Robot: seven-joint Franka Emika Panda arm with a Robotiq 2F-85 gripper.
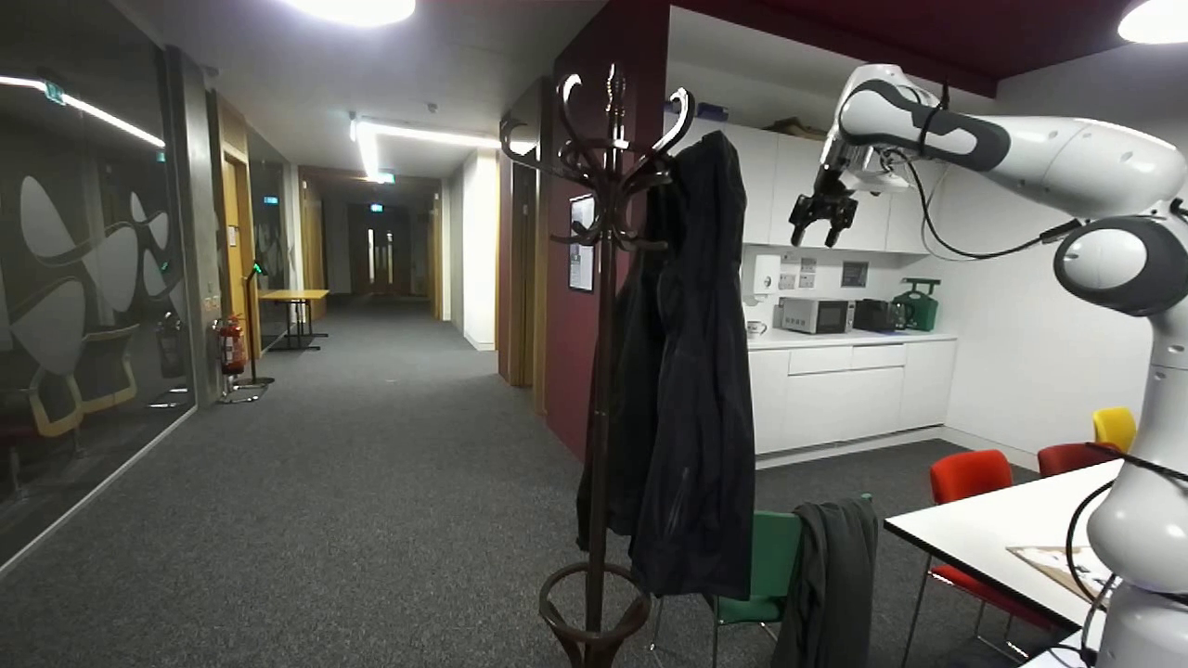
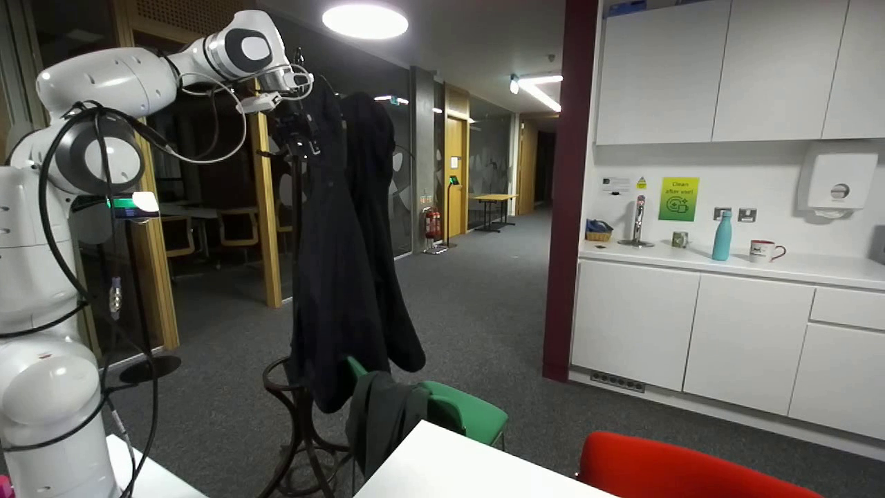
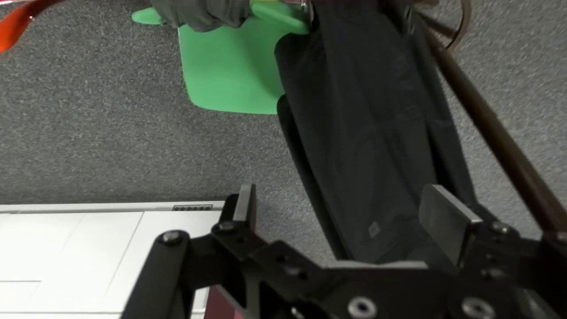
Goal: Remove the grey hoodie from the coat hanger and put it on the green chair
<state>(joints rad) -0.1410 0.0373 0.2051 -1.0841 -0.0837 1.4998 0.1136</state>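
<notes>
Grey hoodie (image 1: 835, 566) is lying over the top edge of the green chair (image 1: 778, 547), green corners showing either side. The gripper (image 3: 341, 199) is hovering up high, jaws standing wide and empty — clear of the black coats (image 1: 701, 399) hanging on the coat hanger (image 1: 602, 371). At the bench's (image 2: 664, 256) end corner, by the tap (image 2: 639, 218), a little basket (image 2: 599, 236) is holding some blue stuff (image 2: 600, 225) — can't tell what.

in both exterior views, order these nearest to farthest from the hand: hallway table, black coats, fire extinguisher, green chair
1. Black coats: hanging on the coat stand
2. Green chair: low, next to the coats
3. Fire extinguisher: off in the background
4. Hallway table: farther back
</notes>
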